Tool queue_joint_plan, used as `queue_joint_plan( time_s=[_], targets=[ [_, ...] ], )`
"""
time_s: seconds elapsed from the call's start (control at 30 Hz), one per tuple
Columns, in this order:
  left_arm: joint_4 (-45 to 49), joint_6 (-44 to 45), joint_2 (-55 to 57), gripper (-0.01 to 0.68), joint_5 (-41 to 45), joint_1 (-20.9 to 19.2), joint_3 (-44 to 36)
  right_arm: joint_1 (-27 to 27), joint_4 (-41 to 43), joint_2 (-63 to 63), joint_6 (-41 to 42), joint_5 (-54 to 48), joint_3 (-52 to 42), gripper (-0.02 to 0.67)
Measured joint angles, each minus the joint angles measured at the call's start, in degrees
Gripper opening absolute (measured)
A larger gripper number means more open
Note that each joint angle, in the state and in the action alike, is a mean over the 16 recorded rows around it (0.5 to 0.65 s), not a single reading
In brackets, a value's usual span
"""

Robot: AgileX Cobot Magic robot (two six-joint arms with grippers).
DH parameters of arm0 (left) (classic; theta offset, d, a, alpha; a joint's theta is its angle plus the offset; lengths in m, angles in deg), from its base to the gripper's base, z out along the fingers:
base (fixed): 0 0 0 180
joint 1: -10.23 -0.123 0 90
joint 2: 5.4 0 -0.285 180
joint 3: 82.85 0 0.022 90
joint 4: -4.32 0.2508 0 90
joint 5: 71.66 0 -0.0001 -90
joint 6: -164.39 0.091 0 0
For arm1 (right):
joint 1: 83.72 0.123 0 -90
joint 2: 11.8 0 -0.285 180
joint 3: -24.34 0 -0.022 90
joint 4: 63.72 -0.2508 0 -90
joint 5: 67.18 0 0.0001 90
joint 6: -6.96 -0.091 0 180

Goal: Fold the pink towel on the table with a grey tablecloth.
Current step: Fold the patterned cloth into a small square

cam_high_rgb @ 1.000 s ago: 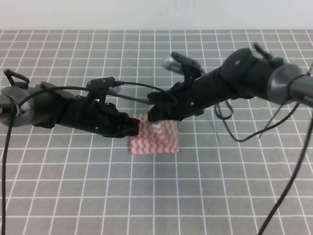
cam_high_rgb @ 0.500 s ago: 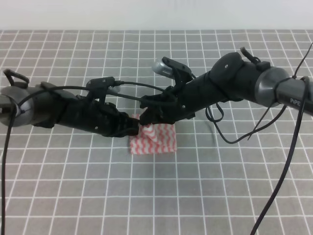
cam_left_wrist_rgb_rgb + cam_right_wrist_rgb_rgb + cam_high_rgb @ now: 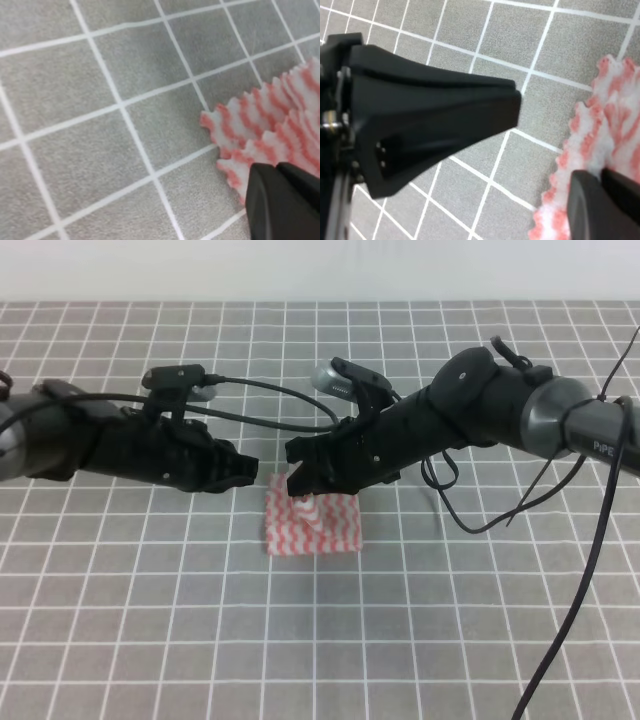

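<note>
I see the pink towel (image 3: 314, 523) lying mid-way on the grey tablecloth (image 3: 150, 620) — folded small. Its far-left corner is bunched up, pinked edges showing.

Legible text: one mark only. White lettering "PiPE", cut off by black cable, on grey tube of right arm (image 3: 590, 435), exterior high view. Wrist views: none.

One towel (image 3: 312, 523), striped pink and white, lies on one table (image 3: 420, 640) covered in grey cloth with a white grid. Two black robot arms reach in over the cloth, one from each side, and each ends in one gripper: the left gripper (image 3: 243, 471) and the right gripper (image 3: 298, 480), two in all. Two wrist cameras, one per arm.
</note>
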Motion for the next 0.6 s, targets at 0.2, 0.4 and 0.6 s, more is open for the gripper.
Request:
queue_joint_plan(
  time_s=[0.2,0.4,0.6],
  targets=[
    [0.0,-0.2,-0.3,-0.002,0.5,-0.9,0.0,0.0,0.0,0.1,0.0,0.0,0.0,-0.005],
    [0.1,-0.3,-0.7,-0.003,0.9,-1.2,0.0,0.0,-1.2,0.5,0.0,0.1,0.0,0.075],
    [0.3,-0.3,-1.2,-0.003,1.1,-1.2,0.1,0.0,-3.3,1.0,0.4,1.0,0.0,0.2]
  ],
)
